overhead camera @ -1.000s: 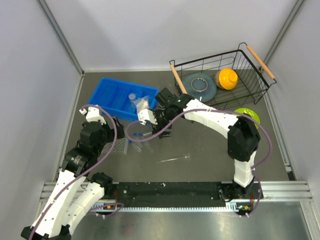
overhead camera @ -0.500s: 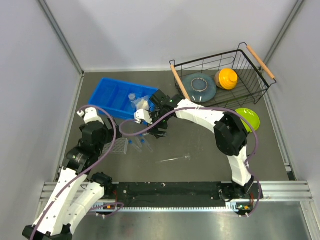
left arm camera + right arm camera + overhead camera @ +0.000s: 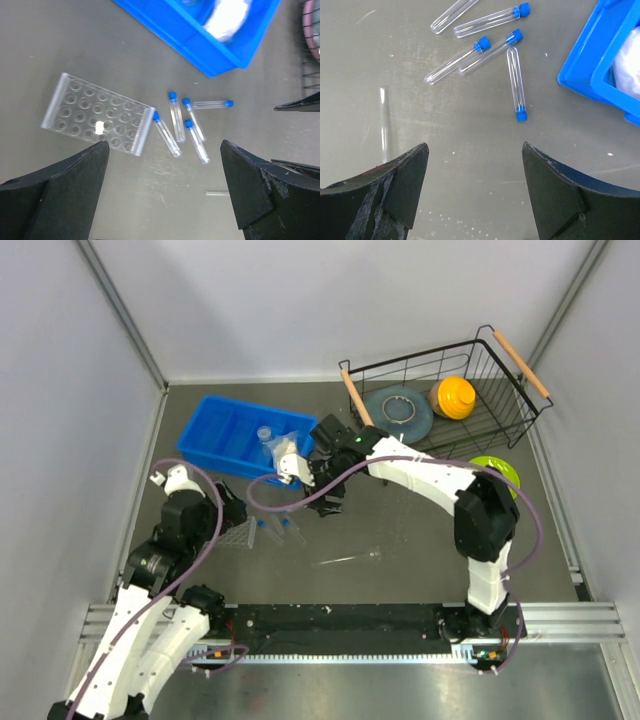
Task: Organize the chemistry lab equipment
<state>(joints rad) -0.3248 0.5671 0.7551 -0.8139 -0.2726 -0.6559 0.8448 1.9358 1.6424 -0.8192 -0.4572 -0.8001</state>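
One rod [image 3: 350, 558]: thin and clear, flat on the table [image 3: 420, 540], well to the near side of the tray [image 3: 225, 462] and out past its right end; closest of all to the arm bases.
Rack [image 3: 97, 120]: clear plastic, flat on the table on the near side of the tray, holes facing up, with a small white patch on it.
Tubes [image 3: 175, 116]: five, blue-capped, loose on the table just right of the rack and off the tray's near-right corner; one lies crosswise, closest to the tray, and the leftmost cap sits just beside the rack's edge.
Left gripper [image 3: 164, 147]: above the rack and tubes, near side of the tray, fingers spread wide, grasping nothing.
Right gripper [image 3: 474, 147]: above the table just off the tray's near-right corner, fingers spread wide, grasping nothing.
Tray: blue, divided, set at an angle on the table.
Packet [image 3: 283, 448]: white, inside the tray's right end.
Cup [image 3: 265, 434]: small and clear, inside the tray just beside the packet.
Basket [image 3: 497, 410]: black wire, right of the tray and farther back, holding a grey dish [image 3: 380, 410] and an orange dish [image 3: 455, 397]; a green dish [image 3: 500, 468] lies on the table at its near side.
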